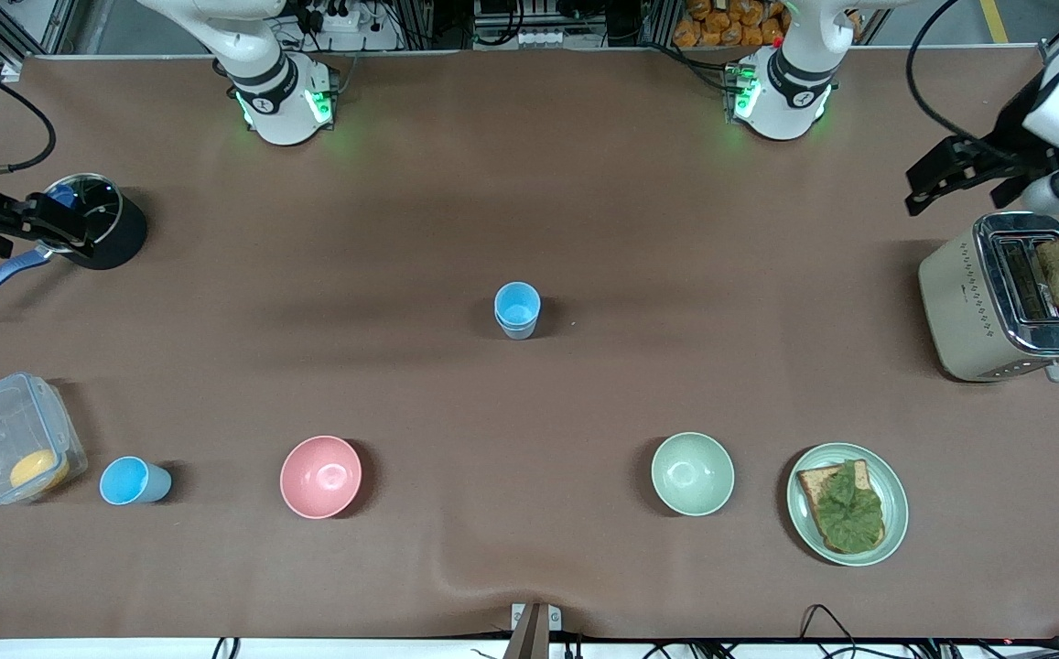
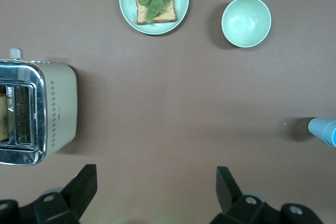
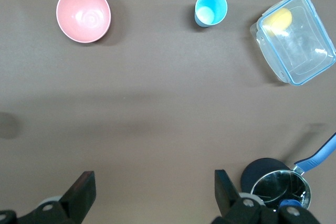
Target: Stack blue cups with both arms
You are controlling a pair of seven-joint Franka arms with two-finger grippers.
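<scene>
In the middle of the table a brighter sky-blue cup (image 1: 517, 305) sits nested in a paler grey-blue cup (image 1: 518, 329). Its edge also shows in the left wrist view (image 2: 324, 131). Another sky-blue cup (image 1: 131, 480) stands alone near the front edge toward the right arm's end, and it shows in the right wrist view (image 3: 210, 9). My left gripper (image 1: 930, 181) is open and empty, up beside the toaster; both fingers frame bare table in its wrist view (image 2: 156, 187). My right gripper (image 1: 51, 227) is open and empty over the pot, as its wrist view (image 3: 153, 188) shows.
A pink bowl (image 1: 320, 476), a green bowl (image 1: 692, 473) and a plate with bread and lettuce (image 1: 848, 503) line the front. A clear lidded box (image 1: 12, 439) stands beside the lone cup. A black pot (image 1: 94, 220) and a toaster (image 1: 1005, 297) stand at the table's ends.
</scene>
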